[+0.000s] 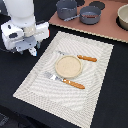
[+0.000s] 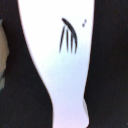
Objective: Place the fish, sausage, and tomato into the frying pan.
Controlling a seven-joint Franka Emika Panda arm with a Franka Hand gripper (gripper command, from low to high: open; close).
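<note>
The exterior view shows the arm's tool (image 1: 31, 50) low over the dark worktop (image 1: 107, 95) at that view's left, just off the placemat (image 1: 95, 75); only the wrist view shows the white fish (image 2: 60, 70) with dark fin marks, filling the picture. Whether the tool is clenched on the fish cannot be told, though the fingertips show; tomato not found. Counted: one pan (image 1: 90, 14) at the far side with a reddish sausage (image 1: 90, 16) inside, one pot (image 1: 66, 8), one plate (image 1: 68, 66), one bowl (image 1: 123, 17) cut off at the right edge.
</note>
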